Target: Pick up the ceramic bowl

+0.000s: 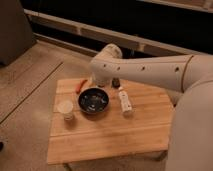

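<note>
The ceramic bowl (93, 101), round, shallow and glossy dark with pale glints inside, sits on the wooden table (110, 132), left of centre. My white arm reaches in from the right, above the table's far edge. Its wrist turns down just behind the bowl. The gripper (103, 81) hangs there at the bowl's far rim, mostly hidden by the arm. A small white cup (66, 109) stands to the bowl's left.
A white bottle (125, 100) lies on its side right of the bowl. A red-orange object (80, 85) lies at the far left of the table. A small dark object (116, 82) stands behind the bottle. Speckled floor surrounds the table; a dark wall runs behind.
</note>
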